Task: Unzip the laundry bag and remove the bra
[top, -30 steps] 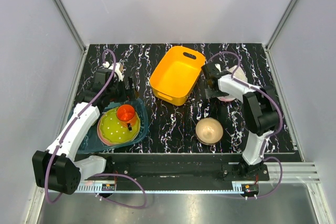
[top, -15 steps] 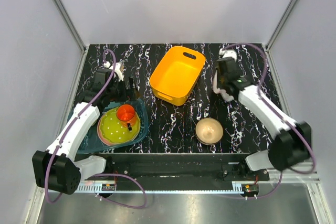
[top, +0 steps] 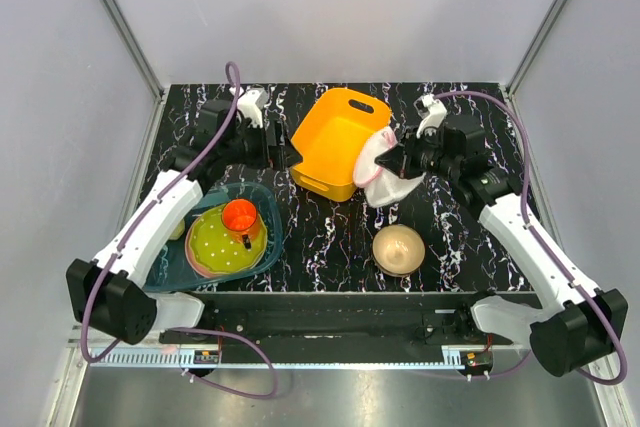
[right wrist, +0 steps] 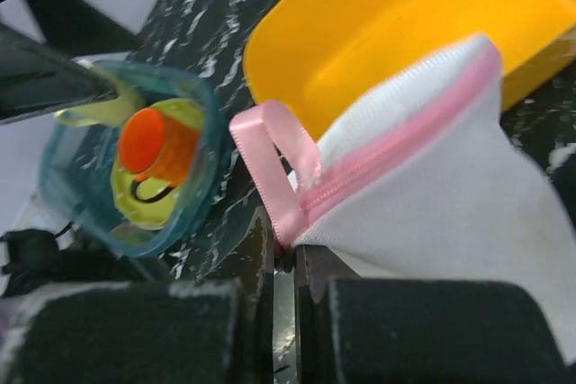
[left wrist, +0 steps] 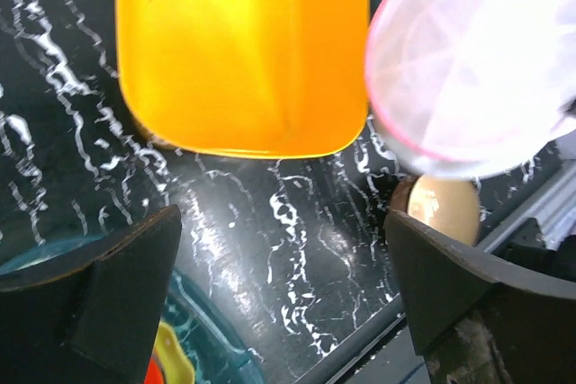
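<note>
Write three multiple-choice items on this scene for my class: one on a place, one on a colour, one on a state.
1. Where is the laundry bag?
A) lying flat on the table
B) held up by the right gripper, next to the orange basket
C) hanging on the back wall

2. What colour is the bag's zipper trim?
A) pink
B) green
C) black

3. How do the jaws of the left gripper stand?
A) shut on the bag
B) shut on the basket's rim
C) open, holding nothing

Answers:
1 B: the right wrist view shows the jaws pinching the bag's corner by its loop.
2 A: a pink band runs along the white mesh.
3 C: its fingers stand wide apart with only the table between them.
</note>
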{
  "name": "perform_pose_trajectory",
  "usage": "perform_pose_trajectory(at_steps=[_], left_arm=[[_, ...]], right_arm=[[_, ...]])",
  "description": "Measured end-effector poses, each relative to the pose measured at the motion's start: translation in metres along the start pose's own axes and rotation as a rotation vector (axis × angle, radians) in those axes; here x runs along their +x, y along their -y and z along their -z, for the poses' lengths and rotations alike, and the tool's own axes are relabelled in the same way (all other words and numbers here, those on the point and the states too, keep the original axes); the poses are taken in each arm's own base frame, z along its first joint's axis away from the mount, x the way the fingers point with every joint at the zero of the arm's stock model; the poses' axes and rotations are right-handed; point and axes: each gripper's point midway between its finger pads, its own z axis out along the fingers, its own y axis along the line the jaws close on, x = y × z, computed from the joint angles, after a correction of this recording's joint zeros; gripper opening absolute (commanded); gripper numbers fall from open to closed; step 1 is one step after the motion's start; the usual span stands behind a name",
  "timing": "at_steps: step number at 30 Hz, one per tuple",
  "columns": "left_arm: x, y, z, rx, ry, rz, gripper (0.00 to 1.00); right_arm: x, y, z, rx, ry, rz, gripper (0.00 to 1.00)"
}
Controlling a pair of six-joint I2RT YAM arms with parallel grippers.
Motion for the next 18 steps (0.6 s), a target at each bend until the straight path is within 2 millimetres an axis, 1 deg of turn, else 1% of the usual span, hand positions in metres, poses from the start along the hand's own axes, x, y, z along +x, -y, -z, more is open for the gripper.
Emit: perform_pose_trajectory(at_steps=[2, 5, 7, 10, 13, 16, 18], left_arm=[[-0.007, 0.01, -0.003, 0.051, 0.01, -0.003, 0.97], [-0.005, 0.027, -0.009, 0.118, 0.005, 0.003, 0.97], [0.001, 0.04, -0.013, 0.157, 0.007, -0.015, 0.96], [0.02, 0.061, -0.017, 0.194, -0.019, -0.078, 0.96], [0.035, 0.089, -0.021, 0.212, -0.02, -0.214, 0.96], [0.045, 0.111, -0.024, 0.223, -0.005, -0.33, 0.95], [0.047, 0.125, -0.025, 0.236, 0.024, -0.396, 0.94]], right_arm=[[0.005, -0.011, 0.0, -0.067, -0.02, -0.018, 0.0], [0.005, -0.017, -0.001, -0.101, -0.015, -0.065, 0.0], [0.002, -0.015, -0.003, -0.081, -0.007, -0.137, 0.0], [-0.001, -0.006, -0.008, -0.041, 0.001, -0.274, 0.0], [0.002, 0.002, -0.018, -0.005, -0.016, -0.41, 0.0], [0.006, 0.007, -0.024, 0.023, -0.029, -0.496, 0.0], [0.008, 0.008, -0.024, 0.04, -0.034, -0.536, 0.0]])
